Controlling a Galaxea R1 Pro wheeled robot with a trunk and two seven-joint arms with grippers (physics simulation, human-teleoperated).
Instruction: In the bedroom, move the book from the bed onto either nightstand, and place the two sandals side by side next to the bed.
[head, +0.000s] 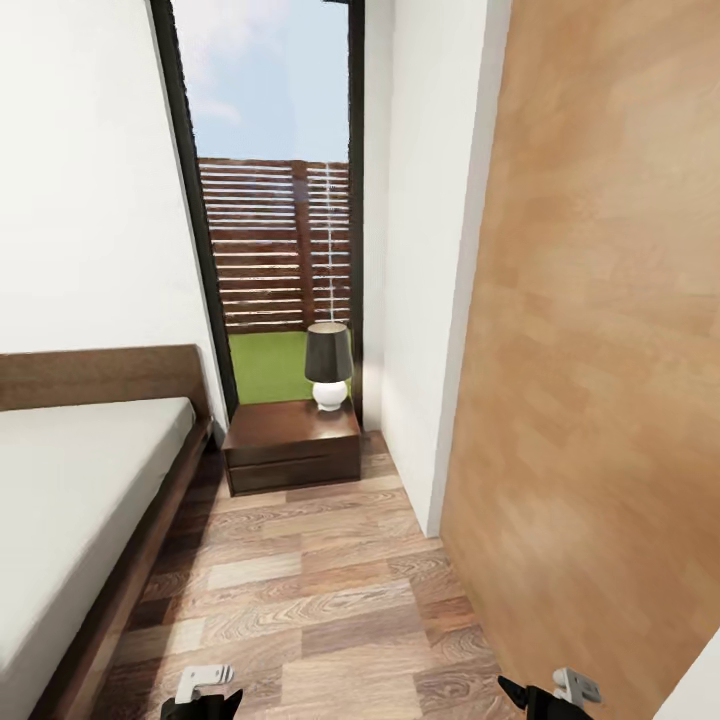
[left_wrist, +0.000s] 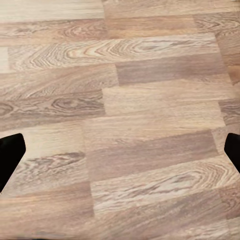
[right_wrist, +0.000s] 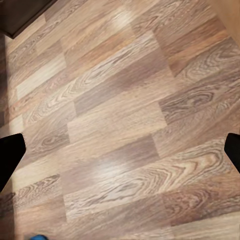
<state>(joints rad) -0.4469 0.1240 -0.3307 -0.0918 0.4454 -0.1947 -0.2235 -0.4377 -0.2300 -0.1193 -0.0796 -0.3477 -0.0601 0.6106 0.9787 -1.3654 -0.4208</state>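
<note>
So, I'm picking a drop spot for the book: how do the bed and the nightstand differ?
The bed is long with a pale mattress top; the nightstand is small, squarish, with a dark wood top. The bed's visible part is bare; the nightstand carries a lamp at its back corner. Both have dark brown wood frames.

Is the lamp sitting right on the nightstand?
Touching. In the head view the lamp has its round white base resting directly on the nightstand top, at its back right corner.
</note>
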